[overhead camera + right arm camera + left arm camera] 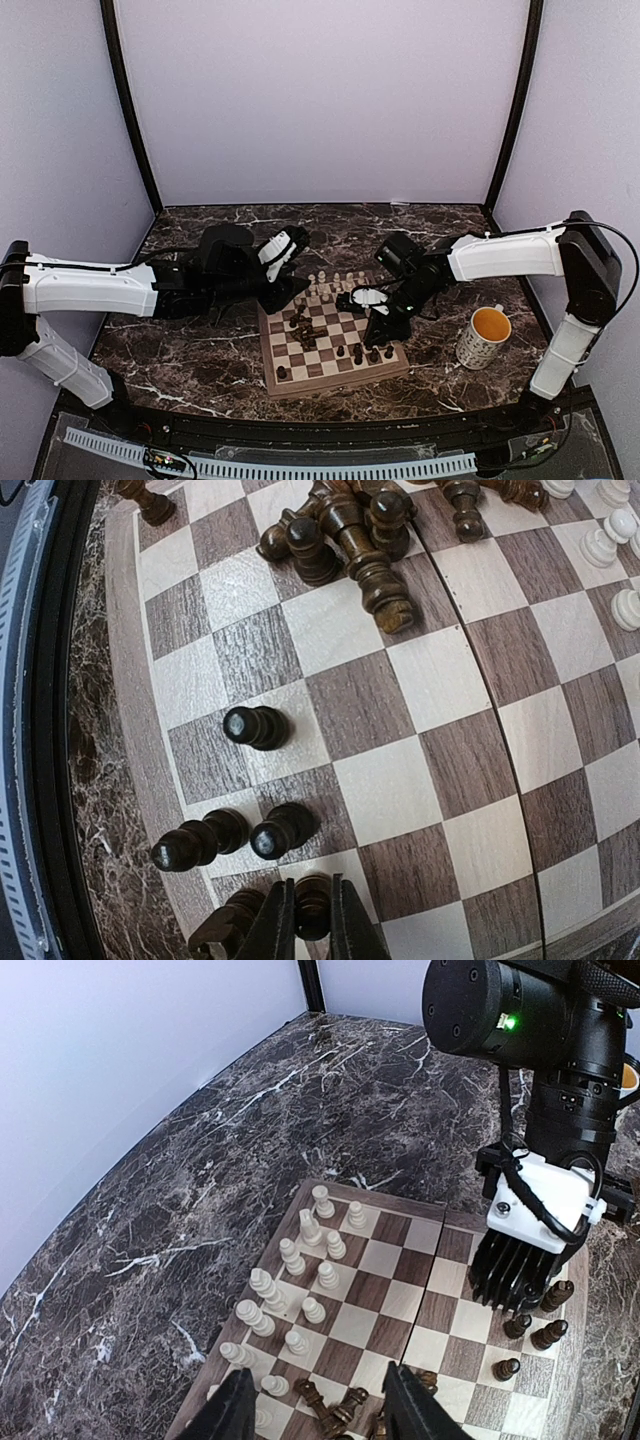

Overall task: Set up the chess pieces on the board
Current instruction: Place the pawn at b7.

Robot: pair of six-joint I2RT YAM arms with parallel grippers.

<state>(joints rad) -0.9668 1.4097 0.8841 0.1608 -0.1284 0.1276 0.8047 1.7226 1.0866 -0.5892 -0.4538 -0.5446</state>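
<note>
The wooden chessboard [340,384] lies between my arms. Cream pieces [300,1260] stand in two rows along its far-left edge. A heap of fallen dark pieces [350,530] lies near the board's left middle. My right gripper [312,920] is shut on a dark piece [312,900] at the board's [420,680] near-right corner, beside four standing dark pieces [283,830]. My left gripper [320,1405] is open and empty, hovering over the fallen dark pieces [338,1408]. In the top view the left gripper [287,292] is at the board's left edge and the right gripper [385,328] over its right side.
A speckled mug [487,336] with a yellow inside stands right of the board. One dark piece [281,372] stands alone at the board's near-left corner. The marble table [200,360] is walled by white panels.
</note>
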